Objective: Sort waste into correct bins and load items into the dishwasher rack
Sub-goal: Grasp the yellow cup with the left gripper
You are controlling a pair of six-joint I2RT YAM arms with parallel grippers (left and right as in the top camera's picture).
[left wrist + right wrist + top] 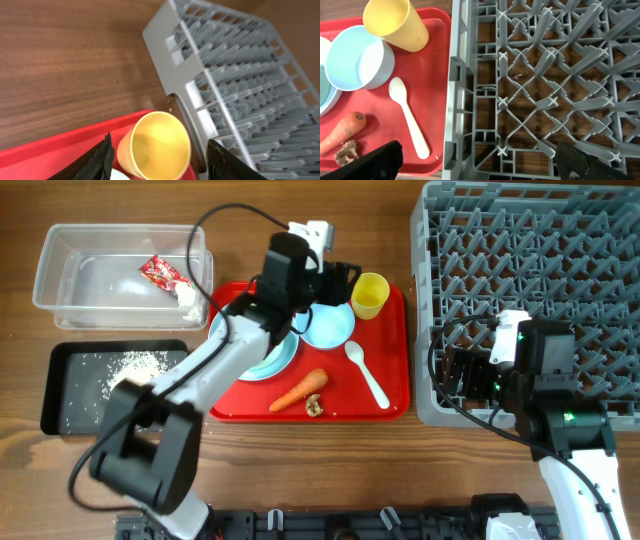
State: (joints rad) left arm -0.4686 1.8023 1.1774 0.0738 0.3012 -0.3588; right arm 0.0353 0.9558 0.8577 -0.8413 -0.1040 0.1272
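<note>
The yellow cup (370, 295) stands at the back right of the red tray (395, 395). My left gripper (342, 280) is open, with its fingers on either side of the cup (155, 150) in the left wrist view (159, 141), not closed on it. A light blue bowl (328, 325), a light blue plate (270, 358), a white spoon (368, 375), an orange carrot (300, 390) and a beige scrap (314, 407) lie on the tray. A second bowl is only partly visible. My right gripper (462, 375) is open and empty over the grey rack's (530, 240) front left edge (480, 162).
The clear tub (55, 280) at the back left holds a red-and-white wrapper (160, 273) and a white tissue (187, 297). The black tray (55, 395) in front of it holds beige crumbs (135, 363). The left arm reaches across the plate.
</note>
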